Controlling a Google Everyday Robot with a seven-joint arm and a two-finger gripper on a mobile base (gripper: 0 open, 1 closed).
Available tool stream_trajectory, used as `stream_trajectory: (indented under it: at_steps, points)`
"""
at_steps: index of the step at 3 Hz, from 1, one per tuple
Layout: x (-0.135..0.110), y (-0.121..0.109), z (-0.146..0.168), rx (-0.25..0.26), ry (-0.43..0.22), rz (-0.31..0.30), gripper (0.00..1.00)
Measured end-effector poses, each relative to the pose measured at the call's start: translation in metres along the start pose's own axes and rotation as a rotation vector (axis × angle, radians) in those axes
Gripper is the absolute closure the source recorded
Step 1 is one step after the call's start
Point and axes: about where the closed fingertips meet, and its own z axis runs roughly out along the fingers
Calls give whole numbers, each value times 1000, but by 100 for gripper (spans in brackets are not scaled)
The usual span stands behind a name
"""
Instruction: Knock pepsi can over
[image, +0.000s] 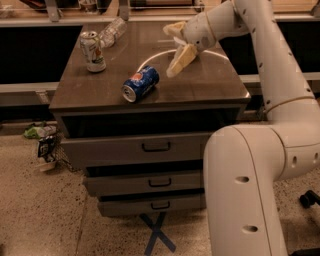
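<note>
The pepsi can (140, 83), blue with a red-white logo, lies on its side on the brown cabinet top (210, 87), silver end facing the front left. My gripper (176, 46) hangs above the top, up and to the right of the can and apart from it. Its two cream fingers (181, 59) are spread wide with nothing between them.
A silver-white can (93, 51) with green and red marks stands upright at the back left. A clear plastic bottle (113, 31) lies behind it. A white bowl rim (150, 58) shows behind the gripper. Drawers are below, litter (44, 142) on the floor at left.
</note>
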Motion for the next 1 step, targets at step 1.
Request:
stream_trajectory:
  at_steps: [1]
  points:
    - [3,-3,4,6,0,4,0]
